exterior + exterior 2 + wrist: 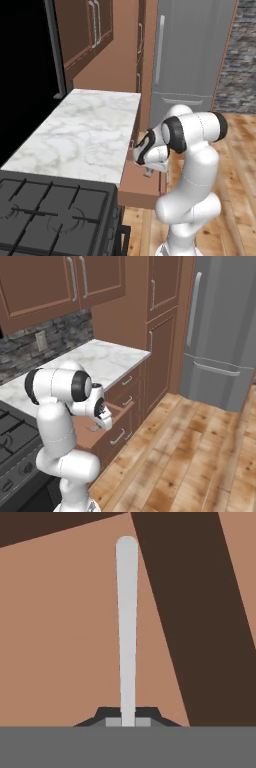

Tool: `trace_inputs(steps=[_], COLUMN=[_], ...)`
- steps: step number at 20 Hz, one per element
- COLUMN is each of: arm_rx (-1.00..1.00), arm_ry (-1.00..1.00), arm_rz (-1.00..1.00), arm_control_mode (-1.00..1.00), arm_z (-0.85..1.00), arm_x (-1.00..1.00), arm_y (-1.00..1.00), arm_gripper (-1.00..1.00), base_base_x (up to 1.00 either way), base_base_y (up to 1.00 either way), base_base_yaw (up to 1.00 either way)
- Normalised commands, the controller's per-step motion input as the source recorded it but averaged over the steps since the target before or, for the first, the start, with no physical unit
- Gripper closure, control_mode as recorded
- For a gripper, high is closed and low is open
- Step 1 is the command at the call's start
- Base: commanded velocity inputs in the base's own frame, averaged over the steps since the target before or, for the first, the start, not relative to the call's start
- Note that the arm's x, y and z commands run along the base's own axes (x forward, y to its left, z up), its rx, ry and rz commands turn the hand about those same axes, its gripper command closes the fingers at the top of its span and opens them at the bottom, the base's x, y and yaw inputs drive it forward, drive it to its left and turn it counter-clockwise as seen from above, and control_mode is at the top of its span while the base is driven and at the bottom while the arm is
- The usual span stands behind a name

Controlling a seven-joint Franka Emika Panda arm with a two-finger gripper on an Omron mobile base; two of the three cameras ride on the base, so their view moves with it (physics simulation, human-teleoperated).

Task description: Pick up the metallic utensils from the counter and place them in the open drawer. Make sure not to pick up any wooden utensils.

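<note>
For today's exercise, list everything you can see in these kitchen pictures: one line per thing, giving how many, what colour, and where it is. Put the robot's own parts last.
counter: one, white marble with grey veins, left of the arm.
stove top: one, black, at the counter's near end.
drawer: one, reddish-brown, pulled open below the counter edge.
wall cabinets: brown doors, above the counter.
fridge: one, grey, beyond the tall cabinets.
floor: wood planks.
metallic utensil: one, thin, silver-grey, held over the drawer's brown inside.
arm: one, white with dark joints.
tool: one, dark, shut on the metallic utensil.
</note>
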Motion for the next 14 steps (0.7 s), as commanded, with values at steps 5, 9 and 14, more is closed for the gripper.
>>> trace_inputs(steps=[5,9,14], arm_rx=[0.0,0.0,0.0], arm_ry=[0.08,0.09,0.07], arm_rz=[0.0,0.0,0.0], arm_control_mode=[-1.0,-1.0,-1.0], arm_z=[-0.43,-0.49,-0.6], arm_x=[0.23,0.13,0.0], arm_y=[-0.07,-0.22,-0.7], arm_gripper=[1.0,1.0,1.0], base_base_x=[0.0,0.0,0.0], base_base_y=[0.0,0.0,0.0], base_base_yaw=[0.0,0.0,0.0])
